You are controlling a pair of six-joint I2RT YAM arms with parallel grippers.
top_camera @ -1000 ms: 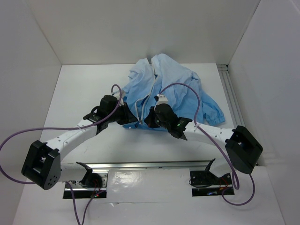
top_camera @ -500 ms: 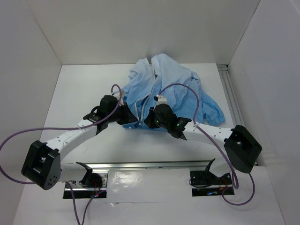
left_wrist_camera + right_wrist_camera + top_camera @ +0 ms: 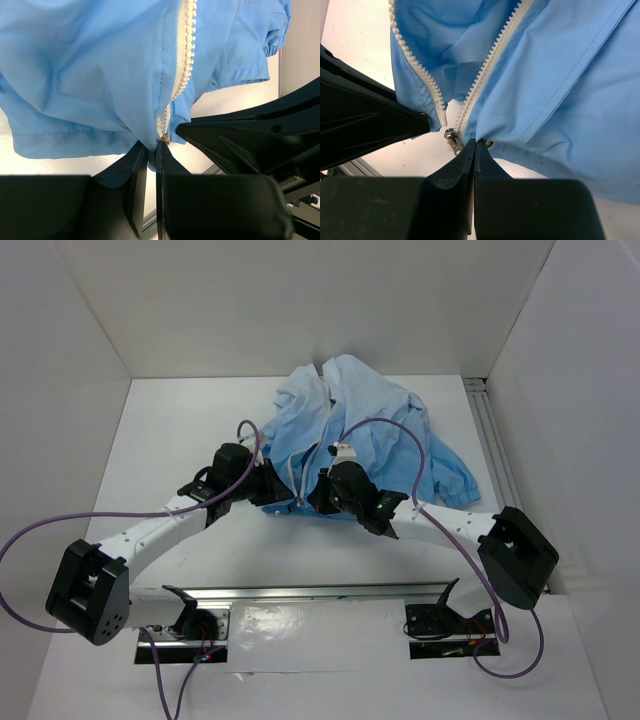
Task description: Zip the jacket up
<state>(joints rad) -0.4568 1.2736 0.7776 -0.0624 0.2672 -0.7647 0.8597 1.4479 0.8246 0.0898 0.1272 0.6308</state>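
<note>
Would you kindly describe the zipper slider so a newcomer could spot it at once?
Find the light-blue jacket on the table. At its near hem, the zipper slider hangs at the foot of one white tooth row: small and silvery, unlike the teeth.

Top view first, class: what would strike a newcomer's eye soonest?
A crumpled light-blue jacket lies on the white table. The left gripper and right gripper each pinch its near hem, either side of the unjoined white zipper, with the metal slider at the bottom.
</note>
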